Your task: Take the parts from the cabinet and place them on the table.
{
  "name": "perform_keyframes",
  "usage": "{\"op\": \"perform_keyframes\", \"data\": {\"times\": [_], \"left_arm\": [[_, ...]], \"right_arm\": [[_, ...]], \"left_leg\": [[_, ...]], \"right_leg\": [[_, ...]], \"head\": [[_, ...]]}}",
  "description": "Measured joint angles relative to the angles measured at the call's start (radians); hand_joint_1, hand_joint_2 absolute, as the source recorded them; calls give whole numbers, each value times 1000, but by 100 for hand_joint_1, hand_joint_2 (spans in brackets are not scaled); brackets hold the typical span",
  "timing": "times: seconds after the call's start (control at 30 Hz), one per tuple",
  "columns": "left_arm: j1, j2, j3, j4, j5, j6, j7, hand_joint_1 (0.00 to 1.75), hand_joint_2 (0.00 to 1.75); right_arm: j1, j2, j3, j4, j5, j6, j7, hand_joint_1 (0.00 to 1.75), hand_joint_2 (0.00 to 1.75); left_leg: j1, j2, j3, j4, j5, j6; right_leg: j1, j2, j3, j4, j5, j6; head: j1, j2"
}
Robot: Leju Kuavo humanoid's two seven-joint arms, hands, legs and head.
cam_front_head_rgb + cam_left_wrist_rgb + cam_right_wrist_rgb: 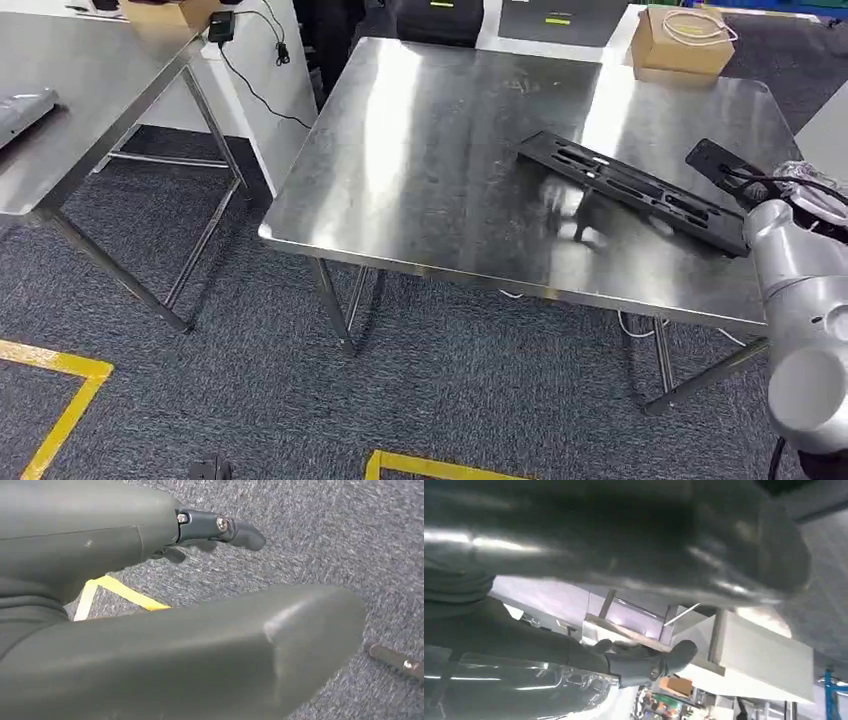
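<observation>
the long flat black slotted plastic part point(635, 190) lies diagonally on the steel counter point(430, 150), nearer the right robot hand point(644, 662), whose fingers i cannot tell as spread or closed.

The head view looks forward and down from high on the robot's body onto the steel worktop point(450, 160), taking in its near edge, the near left corner and the carpeted floor point(250, 400) in front. The left wrist view sits close behind the left hand point(200, 535) and faces down at the same grey carpet with its yellow tape line point(125, 592). The right wrist view, turned and blurred, sits close behind the right hand point(644, 662) and looks across the room.
</observation>
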Motion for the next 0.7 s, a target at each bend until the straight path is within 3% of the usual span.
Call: {"op": "perform_keyframes", "data": {"times": [0.03, 0.07, 0.1, 0.13, 0.17, 0.2, 0.23, 0.3, 0.33, 0.37, 0.4, 0.47, 0.5, 0.53, 0.6, 0.63, 0.67, 0.7], "left_arm": [[-1, -1, 0, 0, 0, 0, -1, 0, 0], [-2, -4, 0, 0, 0, 0, -3, 0, 0], [-3, -2, 0, 0, 2, 0, -4, 0, 0], [-3, -2, 0, 0, 2, 0, -4, 0, 0], [-2, -2, 0, 0, 2, 0, -4, 0, 0], [-2, -2, 1, 0, 2, 0, -3, 0, 0], [-2, -3, 1, 0, 2, -1, -3, 0, 0], [-2, -5, 1, 0, 2, -3, -3, 0, 0], [-2, -5, 1, 0, 2, -3, -3, 0, 0], [-2, -5, 1, 0, 2, -3, -3, 0, 0], [-2, -5, 1, 0, 2, -3, -3, 0, 0], [0, -5, 2, 0, 3, -3, -4, 0, 0], [2, -5, 2, 0, 3, -3, -4, 0, 0], [3, 0, 3, 0, 3, -3, -4, 0, 0], [4, -1, 4, 0, 3, -3, -4, 0, 0], [4, -1, 5, 0, 5, -3, -4, 0, 0], [4, -1, 5, 0, 5, -3, -4, 0, 0], [4, -1, 5, 0, 5, -3, -4, 0, 0]], "right_arm": [[-2, -1, 0, 0, 0, 0, 2, 0, 0], [-2, -3, 0, 1, 0, 0, 3, 0, 0], [-2, -3, 0, 1, 0, 0, 4, 0, 0], [-1, -4, 0, 1, 0, 0, 5, 0, 0], [2, -3, 0, 2, 0, 1, 5, 0, 0], [5, -3, 0, 3, 0, 1, 6, 0, 0], [9, -3, 0, 4, 0, 1, 6, 0, 0], [11, -2, 1, 4, 0, 1, 8, 0, 0], [9, -2, 1, 4, 0, 0, 10, 0, 0], [8, -2, 1, 4, 0, 0, 11, 0, 0], [12, 1, 2, 3, 0, 0, 11, 0, 0], [13, 3, 2, 4, 0, 0, 12, 0, 0], [15, 6, 2, 5, 0, 0, 12, 0, 0], [13, 11, 2, 8, 0, 0, 12, 0, 0], [16, 15, 3, 8, 0, 0, 13, 0, 0], [16, 17, 3, 8, 0, 0, 13, 0, 0], [16, 18, 4, 8, 0, -1, 14, 0, 0], [18, 18, 5, 8, 0, -4, 16, 0, 0]], "left_leg": [[8, 5, 3, -19, 19, 16], [1, 2, -3, -27, 29, 27], [-2, 2, -14, -27, 37, 37], [-4, 1, -26, -26, 46, 41], [-8, -1, -38, -26, 55, 43], [-12, -2, -50, -26, 64, 43], [-16, -4, -64, -25, 75, 43], [-18, -6, -89, -22, 94, 39], [-18, -7, -99, -18, 102, 36], [-21, -7, -110, -15, 109, 29], [-23, -6, -113, -19, 120, 24], [-24, -9, -114, -19, 137, 19], [-27, -11, -117, -24, 147, 14], [-20, -11, -127, -19, 141, 10], [-14, -7, -154, 65, 23, -10], [-8, -7, -175, 155, -42, -20], [-1, -5, -192, 239, -85, -27], [5, -4, -198, 299, -101, -34]], "right_leg": [[0, 0, -14, 13, -19, -3], [2, 2, -32, 49, -56, -17], [2, 5, -59, 120, -101, -30], [2, 7, -92, 207, -144, -36], [3, 9, -123, 292, -179, -37], [5, 11, -133, 339, -192, -31], [5, 11, -114, 331, -180, -22], [5, 11, -23, 200, -123, -3], [5, 11, 36, 112, -106, -1], [6, 12, 86, 27, -133, -10], [23, 16, 96, 25, -120, -21], [25, 17, 80, 24, -113, -28], [19, 15, 70, 22, -104, -39], [-4, 13, 69, 20, -90, -47], [1, 9, 45, 20, -68, -71], [2, 8, 32, 21, -57, -71], [3, 8, 20, 21, -47, -69], [3, 8, 8, 22, -38, -67]], "head": [[5, 0], [5, 0], [7, 0], [8, 0], [8, 0], [9, 0], [8, 0], [8, 0], [9, 0], [8, 0], [5, 0], [9, 0], [11, 0], [11, 0], [3, 0], [4, 0], [3, 0], [4, 0]]}}
